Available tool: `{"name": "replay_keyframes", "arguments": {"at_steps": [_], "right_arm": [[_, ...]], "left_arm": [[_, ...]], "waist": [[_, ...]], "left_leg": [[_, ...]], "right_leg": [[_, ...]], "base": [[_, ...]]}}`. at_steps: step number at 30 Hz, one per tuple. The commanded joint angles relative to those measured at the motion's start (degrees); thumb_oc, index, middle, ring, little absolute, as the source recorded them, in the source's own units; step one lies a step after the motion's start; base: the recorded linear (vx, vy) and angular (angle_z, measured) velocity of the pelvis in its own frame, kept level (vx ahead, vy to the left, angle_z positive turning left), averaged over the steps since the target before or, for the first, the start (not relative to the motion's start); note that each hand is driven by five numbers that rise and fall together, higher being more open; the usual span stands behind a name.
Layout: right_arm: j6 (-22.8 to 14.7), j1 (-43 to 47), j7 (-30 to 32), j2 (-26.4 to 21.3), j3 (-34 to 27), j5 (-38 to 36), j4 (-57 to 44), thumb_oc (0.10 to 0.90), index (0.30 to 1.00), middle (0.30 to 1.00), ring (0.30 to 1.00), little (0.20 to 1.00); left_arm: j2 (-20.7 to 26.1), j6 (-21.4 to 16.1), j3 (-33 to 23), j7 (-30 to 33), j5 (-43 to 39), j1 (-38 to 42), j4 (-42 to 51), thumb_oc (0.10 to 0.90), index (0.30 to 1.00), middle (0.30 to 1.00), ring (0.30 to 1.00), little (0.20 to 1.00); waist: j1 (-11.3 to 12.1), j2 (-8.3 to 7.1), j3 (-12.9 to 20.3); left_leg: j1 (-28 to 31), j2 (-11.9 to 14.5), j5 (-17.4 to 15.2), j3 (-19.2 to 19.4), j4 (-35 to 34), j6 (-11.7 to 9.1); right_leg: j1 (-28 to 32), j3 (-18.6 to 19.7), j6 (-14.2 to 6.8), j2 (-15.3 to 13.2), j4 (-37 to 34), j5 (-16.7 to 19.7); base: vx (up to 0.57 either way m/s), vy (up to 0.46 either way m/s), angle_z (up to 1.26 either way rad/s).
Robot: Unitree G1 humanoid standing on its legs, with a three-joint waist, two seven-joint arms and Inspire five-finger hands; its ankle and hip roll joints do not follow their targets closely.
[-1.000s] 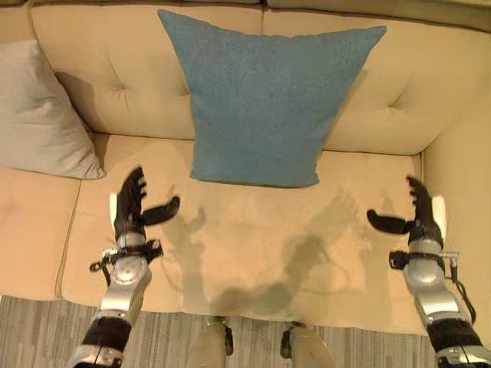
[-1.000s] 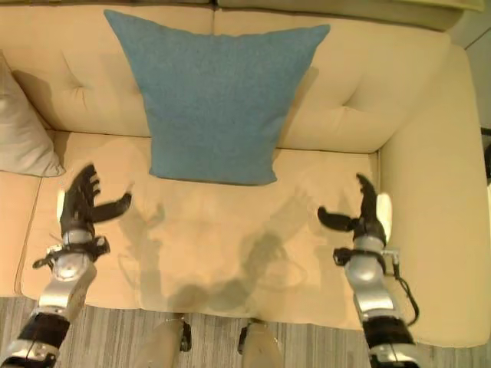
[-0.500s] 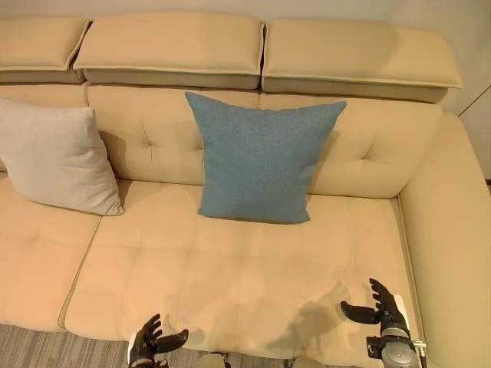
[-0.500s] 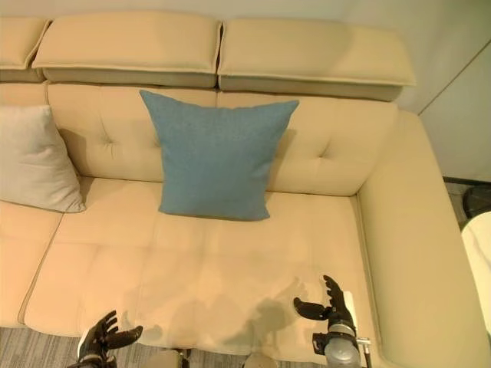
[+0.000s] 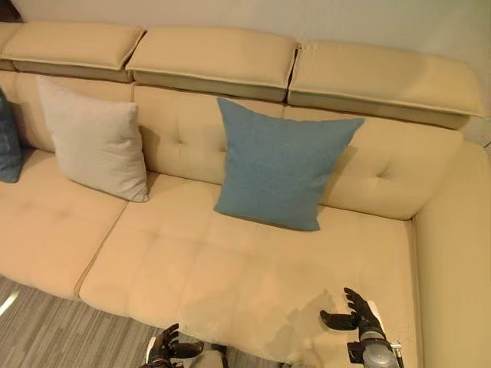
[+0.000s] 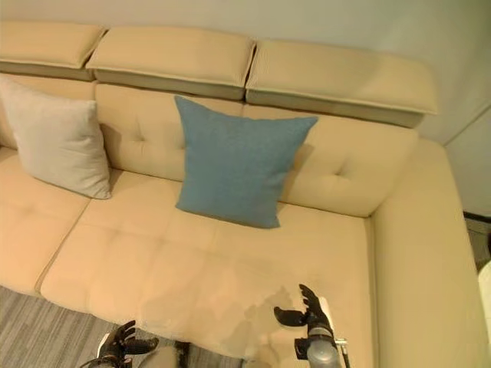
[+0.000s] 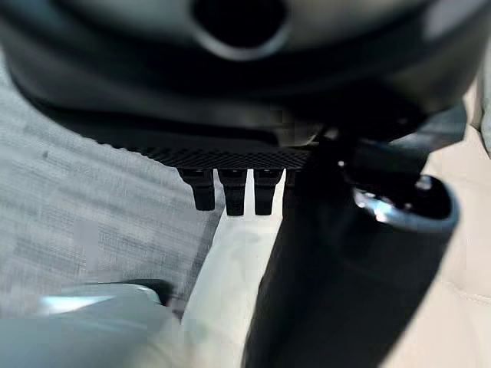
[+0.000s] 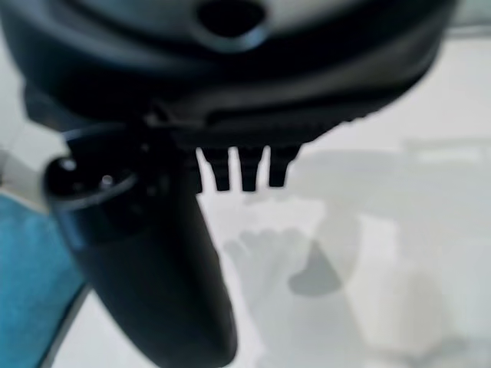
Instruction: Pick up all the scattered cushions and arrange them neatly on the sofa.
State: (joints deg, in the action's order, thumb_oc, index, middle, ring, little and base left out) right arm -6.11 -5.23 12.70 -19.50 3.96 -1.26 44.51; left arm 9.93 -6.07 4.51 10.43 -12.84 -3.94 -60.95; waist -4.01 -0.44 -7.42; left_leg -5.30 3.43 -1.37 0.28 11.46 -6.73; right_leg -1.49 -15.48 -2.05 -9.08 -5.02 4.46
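Tan sofa (image 5: 253, 261) with three headrest pads along the top and a tufted back. Blue cushion (image 5: 280, 165) stands upright against the back, near the middle of the right seat, bottom edge on the seat. Grey cushion (image 5: 96, 138) leans against the back to its left, well apart from the blue one, bottom corner near the seam between seats. Dark blue cushion (image 5: 8, 142) at the far left edge of the left eye view, mostly cut off, also against the back.

Right hand (image 5: 353, 316) hovers low over the front of the right seat, fingers straight and spread, thumb out to the side, holding nothing. Right wrist view shows the same: fingers (image 8: 247, 170) extended, thumb apart, pale seat past them, a blue cushion corner at the edge.

Left hand (image 5: 170, 346) at the bottom edge, by the sofa's front edge above the grey striped floor (image 5: 54, 330), fingers apart and relaxed, empty. Left wrist view shows its fingers (image 7: 234, 192) straight, floor and seat edge past them.

No readable writing or labels on anything.
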Motion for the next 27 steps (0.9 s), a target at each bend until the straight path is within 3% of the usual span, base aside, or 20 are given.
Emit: {"name": "replay_keyframes", "arguments": {"at_steps": [1,2,4,7,9,12,14,15,17,19,23,27], "right_arm": [[-2.15,2.37,1.17,-1.02,-0.72,0.11,2.54,0.8,0.9,0.9,0.9,0.9],[-2.19,2.42,1.18,-1.03,-0.7,0.1,2.6,0.8,0.9,0.9,0.9,0.9],[-1.41,4.3,1.29,0.18,-0.01,0.17,6.51,0.8,0.9,0.9,0.9,0.9],[-1.01,5.86,1.37,0.8,1.21,0.58,8.96,0.8,0.9,0.9,0.9,0.9],[-0.02,7.57,1.41,1.22,2.78,2.17,11.28,0.8,0.9,0.9,0.9,0.9],[0.36,8.47,1.54,1.74,3.2,2.66,12.14,0.8,0.9,0.9,0.9,0.9],[0.59,9.61,1.56,2.02,3.4,1.66,12.75,0.8,0.9,0.9,0.9,0.9],[0.53,9.34,1.45,1.72,3.77,1.75,13.46,0.8,0.9,0.9,0.9,0.9],[0.57,9.09,1.17,1.86,3.77,1.77,15.83,0.8,0.9,0.9,0.9,0.9],[0.74,8.8,0.83,2.22,3.57,1.53,17.4,0.8,0.9,0.9,0.9,0.9],[1.42,9.04,0.6,3.55,3.58,0.75,20.54,0.8,0.9,0.9,0.9,0.9],[1.98,9.23,0.23,3.56,3.78,0.56,23.45,0.8,0.9,0.9,0.9,0.9]], "left_arm": [[0.97,-1.85,1.59,0.76,2.96,0.22,-0.64,0.8,0.9,0.9,0.9,0.9],[0.96,-1.86,1.57,0.76,2.96,0.25,-0.66,0.8,0.9,0.9,0.9,0.9],[1.47,-2.06,2.38,1.16,3.48,1.73,-0.12,0.8,0.9,0.9,0.9,0.9],[1.91,-2.39,2.83,1.57,3.58,3.06,-0.5,0.8,0.9,0.9,0.9,0.9],[2.51,-2.55,2.31,2.17,3.88,3.7,-1.58,0.8,0.9,0.9,0.9,0.9],[2.89,-2.34,1.89,2.42,4.13,3.95,-2.7,0.8,0.9,0.9,0.9,0.9],[4.0,-1.91,2.3,2.66,4.52,5.01,-3.1,0.8,0.9,0.9,0.9,0.9],[4.13,-1.81,2.48,2.76,4.68,4.7,-2.73,0.8,0.9,0.9,0.9,0.9],[4.13,-1.52,2.57,2.13,4.77,4.69,-3.2,0.8,0.9,0.9,0.9,0.9],[4.34,-1.18,2.45,1.95,5.07,4.7,-3.68,0.8,0.9,0.9,0.9,0.9],[3.82,-1.07,2.08,2.14,4.86,5.28,-4.87,0.8,0.9,0.9,0.9,0.9],[2.7,-0.3,2.56,2.12,5.54,5.71,-7.78,0.8,0.9,0.9,0.9,0.9]], "waist": [[0.64,-0.29,1.52],[0.65,-0.27,1.46],[0.48,-0.68,1.41],[0.83,-1.52,0.47],[2.36,-2.72,-0.79],[2.76,-3.21,-1.64],[3.12,-3.48,-2.75],[4.3,-2.75,-2.58],[5.23,-2.17,-1.7],[5.82,-2.41,-0.95],[7.24,-4.15,1.77],[6.31,-3.54,3.07]], "left_leg": [[6.2,0.33,-7.04,-0.1,-3.66,2.11],[6.34,0.34,-6.97,-0.08,-3.85,2.12],[7.9,-1.32,-7.29,-0.89,-9.93,3.24],[6.87,-2.75,-6.9,-1.83,-10.48,3.92],[5.57,-4.54,-6.42,-3.32,-11.54,5.01],[4.93,-4.49,-5.71,-2.83,-11.67,5.59],[2.82,-4.32,-4.56,-2.48,-10.91,6.63],[1.72,-3.81,-3.36,-1.69,-11.0,7.55],[1.33,-3.51,-2.02,-1.58,-12.14,7.82],[1.03,-3.68,-1.61,-1.09,-12.54,7.7],[0.18,-4.28,0.48,1.09,-15.03,5.96],[1.39,-3.41,0.67,1.86,-15.58,5.44]], "right_leg": [[-5.2,1.79,-4.32,3.58,0.02,-1.69],[-5.15,1.8,-4.33,3.6,0.02,-1.7],[-6.93,1.32,-5.42,2.4,0.02,1.62],[-8.72,1.59,-6.32,1.38,0.24,3.25],[-10.93,1.74,-7.99,0.29,0.23,4.65],[-12.45,2.8,-9.09,-0.51,1.95,5.35],[-13.49,6.68,-8.85,0.1,8.45,1.95],[-11.55,6.17,-7.46,0.39,15.01,-1.79],[-9.04,5.54,-6.5,0.9,18.77,-5.11],[-6.5,5.31,-6.58,1.0,18.53,-6.0],[-0.14,3.46,-6.56,1.44,7.49,-6.79],[1.02,4.47,-6.01,2.74,4.17,-5.99]], "base": [[-0.08,0.152,0.09],[-0.11,0.18,0.15],[-0.16,0.221,0.24],[-0.17,0.136,0.12],[-0.27,0.174,-0.07],[-0.23,0.087,-0.4],[-0.33,0.092,-0.36],[-0.34,0.121,-0.3],[-0.19,0.057,-0.51],[-0.08,-0.028,-0.12],[-0.09,-0.116,-0.02],[0.0,-0.081,-0.27]]}}
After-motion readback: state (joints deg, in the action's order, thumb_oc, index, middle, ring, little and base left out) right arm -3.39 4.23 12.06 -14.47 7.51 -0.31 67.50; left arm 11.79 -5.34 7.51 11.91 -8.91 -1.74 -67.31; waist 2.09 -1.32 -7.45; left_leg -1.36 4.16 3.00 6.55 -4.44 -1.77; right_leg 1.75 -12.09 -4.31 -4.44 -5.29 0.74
